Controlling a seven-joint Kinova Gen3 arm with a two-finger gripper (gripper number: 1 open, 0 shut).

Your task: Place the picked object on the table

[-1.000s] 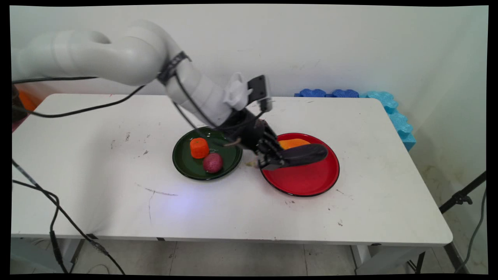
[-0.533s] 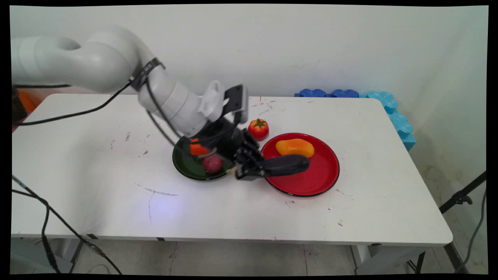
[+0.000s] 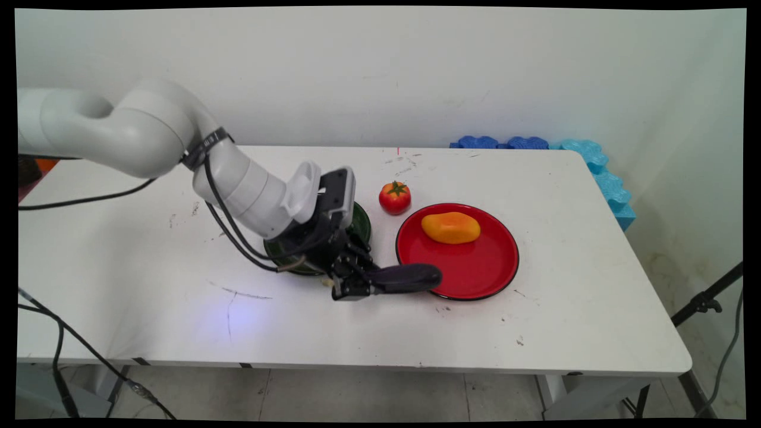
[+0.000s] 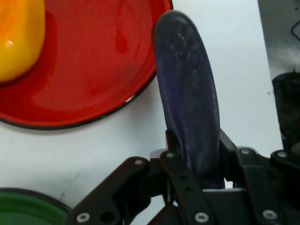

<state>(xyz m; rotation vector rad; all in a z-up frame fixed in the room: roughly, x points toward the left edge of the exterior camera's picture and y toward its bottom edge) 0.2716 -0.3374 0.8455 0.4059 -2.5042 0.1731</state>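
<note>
1. The green plate (image 3: 359, 221) sits on the bench (image 3: 148, 285) at the left, mostly hidden behind the arm. If the arm swings low, it could bump this plate and push it along the bench.

2. The end effector (image 3: 357, 284) is pinching one end of a dark purple eggplant (image 3: 407, 277). The eggplant sticks out sideways, low over the bench, with its far tip just at the near rim of the red plate (image 3: 475, 279). Only the end is held, so the long part could tip down or slip out. The skin looks smooth, and that makes slipping easier.

3. If the eggplant goes lower, its tip could catch the red plate's rim and drag or flip the plate.

4. The tomato (image 3: 395, 197) stands on the bench just behind the two plates. It is round, so a knock could roll it away.

5. The yellow-orange fruit (image 3: 450, 227) lies at the back of the red plate. A jolt to the plate could make it slide off.
</note>
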